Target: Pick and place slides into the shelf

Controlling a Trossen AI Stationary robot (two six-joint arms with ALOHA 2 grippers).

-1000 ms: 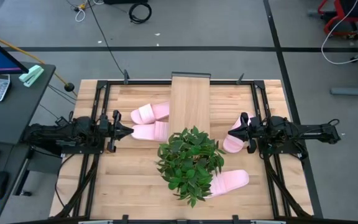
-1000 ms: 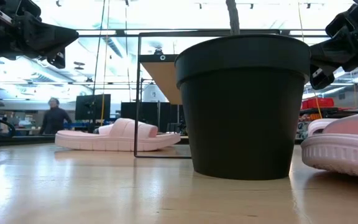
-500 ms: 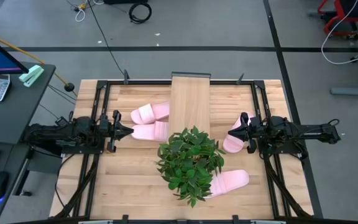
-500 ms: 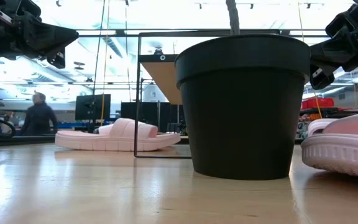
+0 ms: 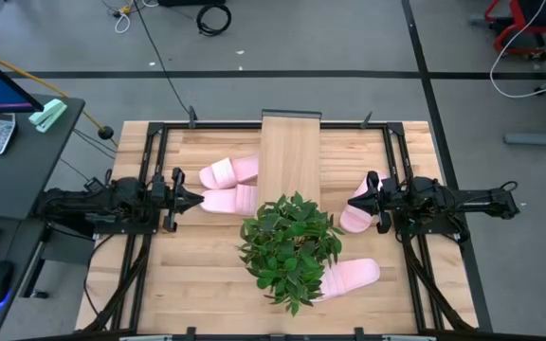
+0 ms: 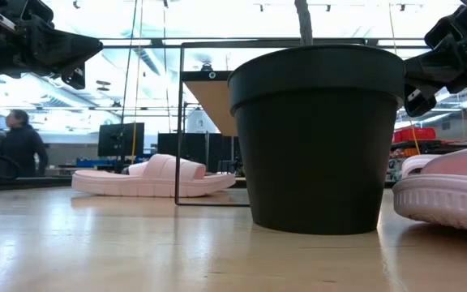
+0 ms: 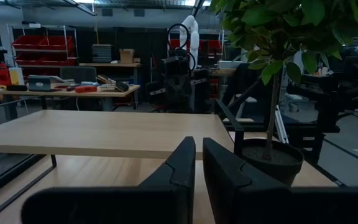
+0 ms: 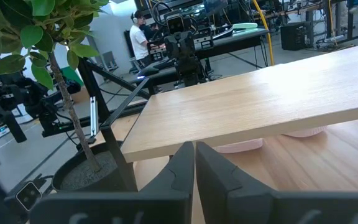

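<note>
The shelf (image 5: 290,159) is a pale wood plank raised on a thin dark frame at the table's middle, running toward the far edge. Two pink slides (image 5: 228,171) (image 5: 229,199) lie soles down just left of it. A third slide (image 5: 356,214) lies right of it. The fourth slide (image 5: 351,277) lies near the plant, toward the near edge. My left gripper (image 5: 198,197) hovers shut by the left pair and points toward the shelf. My right gripper (image 5: 358,198) hovers shut above the third slide. In the low view both grippers (image 6: 83,61) (image 6: 418,91) stand well above the table top.
A potted plant (image 5: 290,248) in a black pot (image 6: 319,138) stands at the table's middle, just before the shelf's near end, between both arms. A dark metal frame (image 5: 150,142) runs around the table. A person (image 6: 21,146) moves in the room behind.
Both arms and all slides have kept still. A person in the room behind has walked toward the left in the low view.
</note>
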